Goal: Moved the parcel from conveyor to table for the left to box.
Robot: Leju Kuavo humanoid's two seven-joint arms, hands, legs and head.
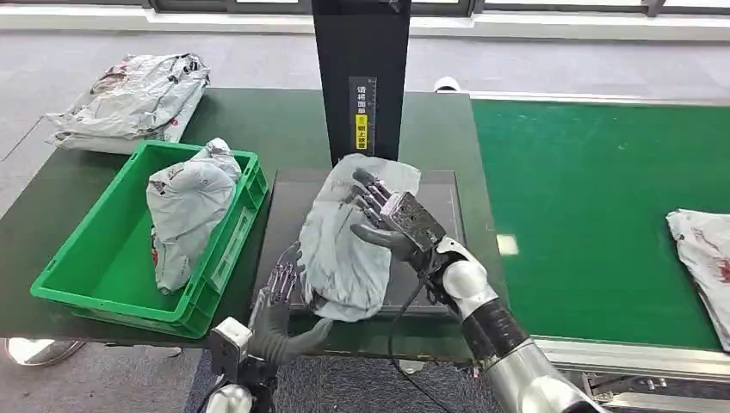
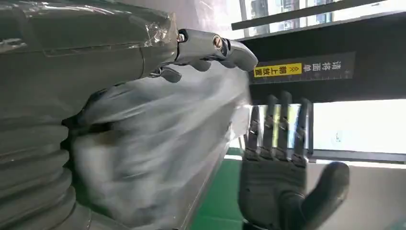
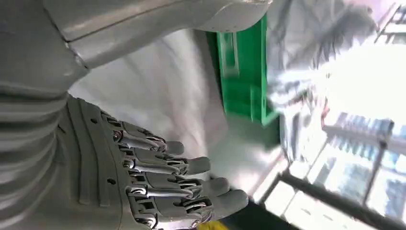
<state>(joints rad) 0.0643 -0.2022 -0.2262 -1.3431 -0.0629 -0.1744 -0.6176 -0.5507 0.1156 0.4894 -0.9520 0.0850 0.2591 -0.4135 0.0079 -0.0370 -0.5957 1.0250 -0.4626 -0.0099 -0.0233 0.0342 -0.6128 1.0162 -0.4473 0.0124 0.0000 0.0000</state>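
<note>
A grey plastic parcel [image 1: 344, 249] lies on a black platform [image 1: 284, 198] on the dark table. My right hand [image 1: 392, 219] hovers at the parcel's right side, palm toward it and fingers spread, holding nothing. My left hand [image 1: 280, 318] is at the parcel's near left corner. Its fingers lie along the left edge and its thumb reaches under the near edge, spread apart. In the left wrist view the blurred parcel [image 2: 153, 143] lies before my left hand [image 2: 206, 45], with the right hand [image 2: 275, 177] beyond. The right wrist view shows the right hand [image 3: 158, 187] beside the parcel [image 3: 158, 96].
A green crate [image 1: 219, 267] left of the platform holds another grey parcel [image 1: 185, 215]. More parcels [image 1: 133, 99] are piled at the table's far left. A black post [image 1: 361, 60] stands behind the platform. The green conveyor [image 1: 594, 215] on the right carries one parcel [image 1: 702, 258].
</note>
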